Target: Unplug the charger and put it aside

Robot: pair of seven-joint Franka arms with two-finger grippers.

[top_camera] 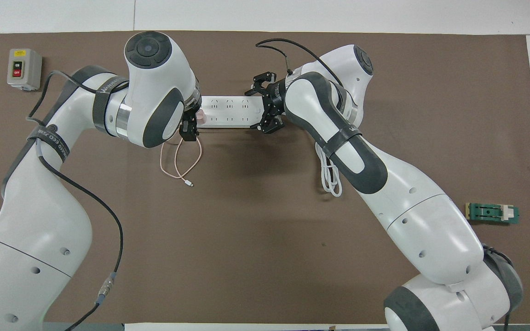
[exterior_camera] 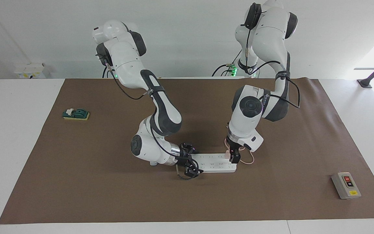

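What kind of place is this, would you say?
Likely a robotics lab test bench: a brown mat covers the table, holding a power strip, a grey on-off switch box and a small green switch block.

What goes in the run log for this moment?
left gripper: at charger, plugged in power strip | right gripper: at strip's other end

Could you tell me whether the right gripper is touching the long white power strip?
Touching: in the facing view the right gripper lies low along the table, its black fingers bracketing the end of the long white multi-socket power strip.
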